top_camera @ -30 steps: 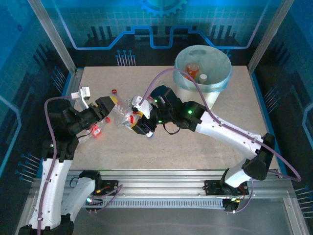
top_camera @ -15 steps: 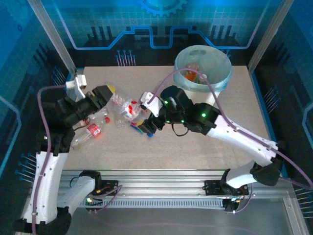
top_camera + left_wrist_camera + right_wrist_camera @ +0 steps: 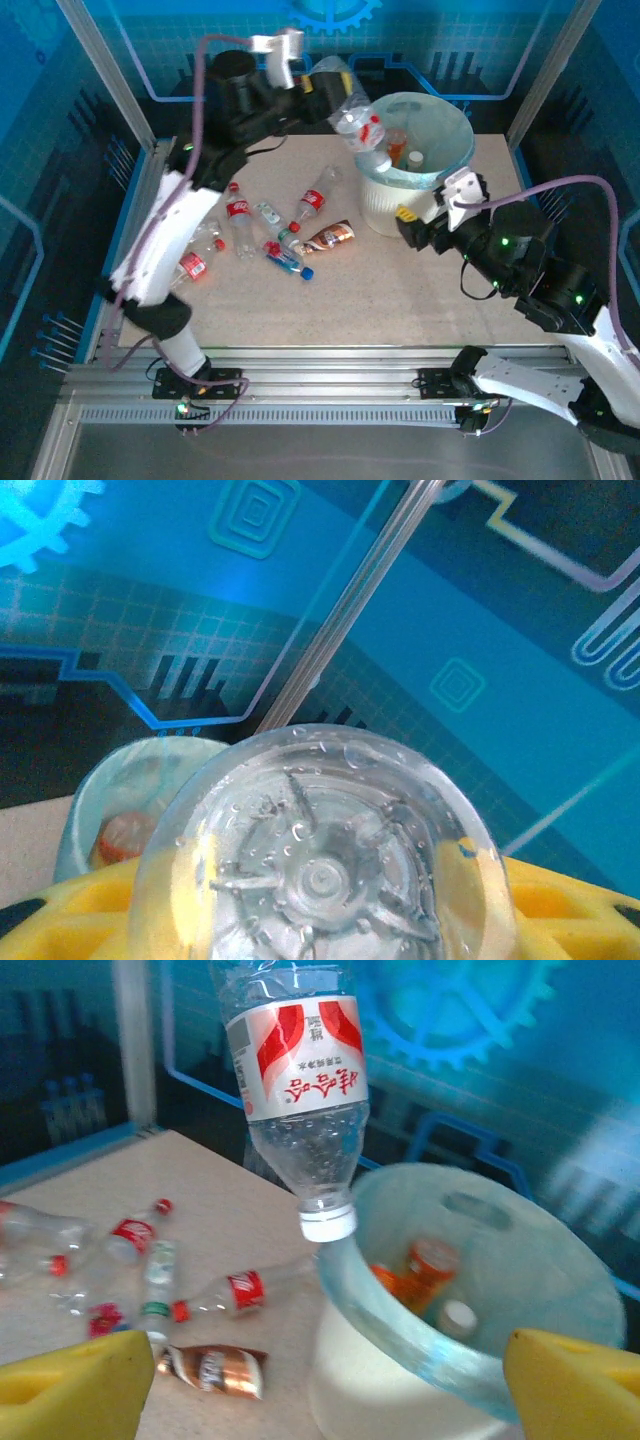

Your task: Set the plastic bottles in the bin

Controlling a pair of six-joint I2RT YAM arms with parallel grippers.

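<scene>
A clear bottle with a red-and-white label was gripped cap-down by the left tool, just above the bin rim. The right tool was spread wide and empty beside the bin. Several other bottles were scattered on the table.

Left arm reaches high over the tabletop's far edge, my jaws clamped on a clear bottle; right arm also high, jaws wide apart.

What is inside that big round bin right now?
Inside the bin, an orange bottle and a white cap show against the blue-green liner. Anything deeper is covered by the near wall and those bottles, so no full count is possible.
</scene>
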